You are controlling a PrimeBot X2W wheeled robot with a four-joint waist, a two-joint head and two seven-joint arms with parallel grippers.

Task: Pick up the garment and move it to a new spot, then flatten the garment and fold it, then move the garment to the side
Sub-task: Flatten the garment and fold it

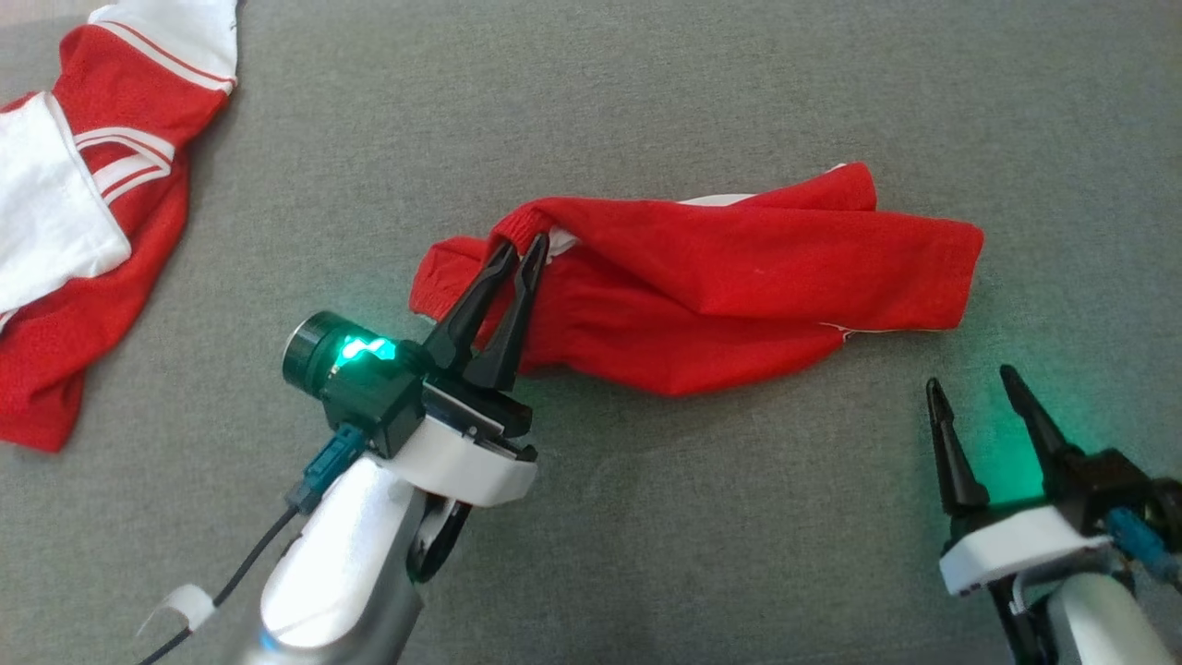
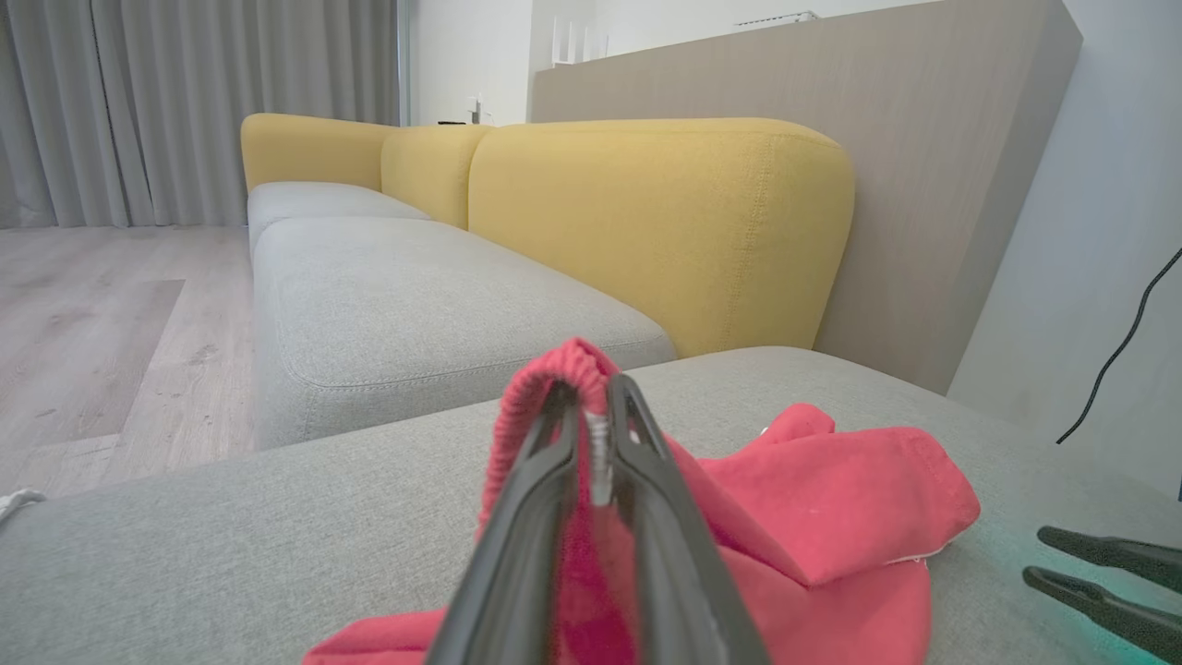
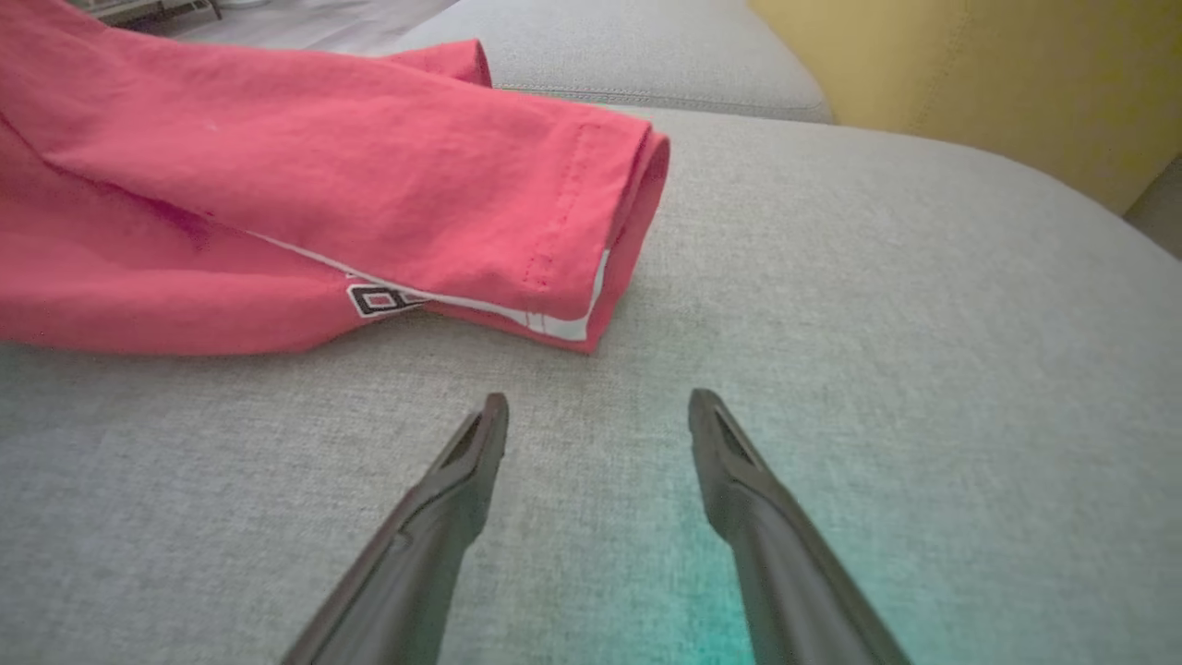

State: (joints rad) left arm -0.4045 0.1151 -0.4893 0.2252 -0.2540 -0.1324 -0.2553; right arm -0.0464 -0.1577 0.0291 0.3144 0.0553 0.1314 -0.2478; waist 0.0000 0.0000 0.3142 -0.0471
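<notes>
Left hand (image 1: 522, 244) clamps the red garment (image 1: 739, 277) on the sofa (image 1: 646, 92); right hand (image 1: 971, 378) hovers spread open just beside.

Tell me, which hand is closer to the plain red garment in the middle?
Left. The left hand grips the red garment by its ribbed waistband. The right hand is open and apart from it, just off its other end, holding nothing.

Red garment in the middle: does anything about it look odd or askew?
Yes. The red garment lies bunched and folded over itself, not flat; its waistband end is pinched up by the left gripper.
</notes>
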